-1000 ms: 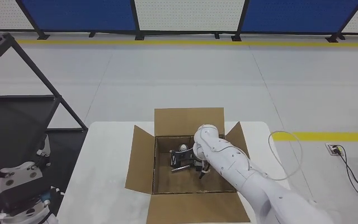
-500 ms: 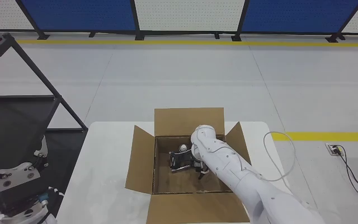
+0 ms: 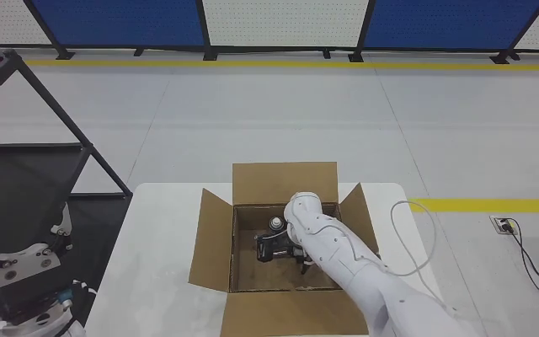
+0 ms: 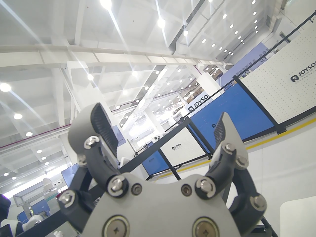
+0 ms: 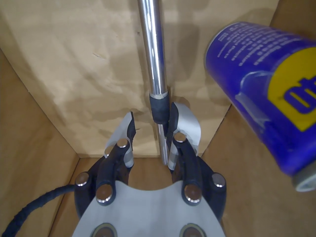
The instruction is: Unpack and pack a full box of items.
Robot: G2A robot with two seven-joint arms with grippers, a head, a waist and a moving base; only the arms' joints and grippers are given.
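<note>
White table (image 3: 160, 253) on a pale hall floor, blue and white partition panels (image 3: 278, 21) behind.

At the table's middle, cardboard box (image 3: 210, 253), all four flaps folded outward. Right arm down through the open top, right gripper (image 5: 151, 114) low inside, close to the bare cardboard floor. Fingers parted about halfway. Between them, a chrome rod (image 5: 150, 38) with a black collar, running straight out ahead of the hand along the floor. Collar touching one finger pad (image 5: 172, 117); the other finger clear of it, a gap showing. No grip closed on the rod yet.

Just beside the hand, on the side of the touching finger, a blue spray can (image 5: 259, 80) with a yellow label, lying tilted and nearer the wrist than the fingertips. Box walls close on both sides of the hand and ahead of it.

Contents as far as visible: rod and can, much bare floor around them.

Left gripper (image 4: 161, 119) well away from the box, pointed up at the ceiling lights, fingers wide apart, nothing held.

Progress, as a judgement: at least two items inside, none laid out on the visible tabletop. Unpacking apparently unfinished, the rod likely next out. Repacking of everything left to do.
</note>
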